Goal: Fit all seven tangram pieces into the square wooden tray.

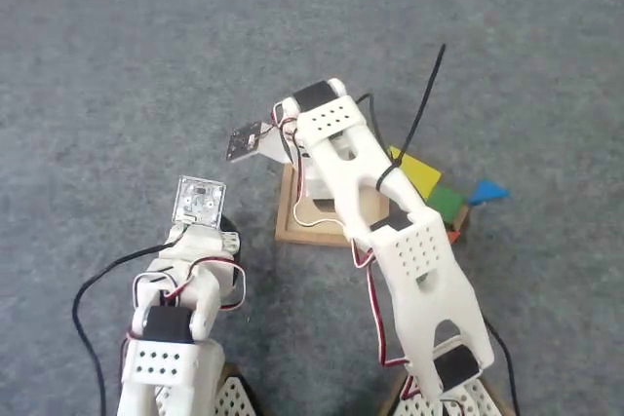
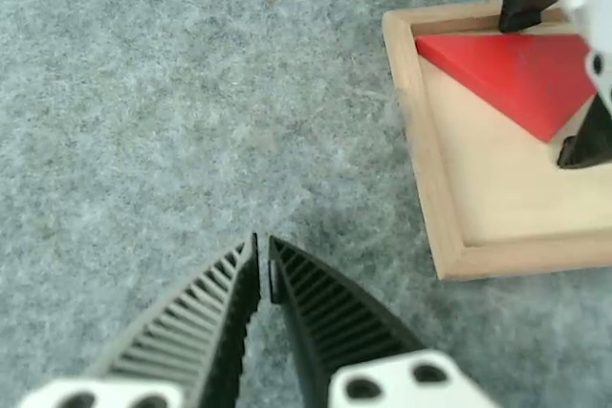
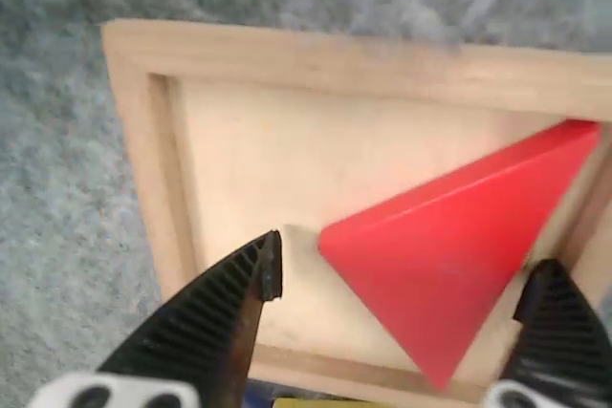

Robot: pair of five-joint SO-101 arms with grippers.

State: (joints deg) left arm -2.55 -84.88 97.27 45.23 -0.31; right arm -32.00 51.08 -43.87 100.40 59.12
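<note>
The red triangle [image 3: 449,265] is being straddled by the right gripper [image 3: 406,279], jaws apart; squeezed off-centre, it could be wedged against the nearby tray wall [image 3: 335,54].

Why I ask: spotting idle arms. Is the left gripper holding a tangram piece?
No, the left gripper has its fingers closed together on nothing, over the grey carpet.

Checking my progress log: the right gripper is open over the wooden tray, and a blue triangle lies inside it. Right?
The triangle in the tray is red, not blue; the right wrist view shows it. The right gripper is open over the tray.
</note>
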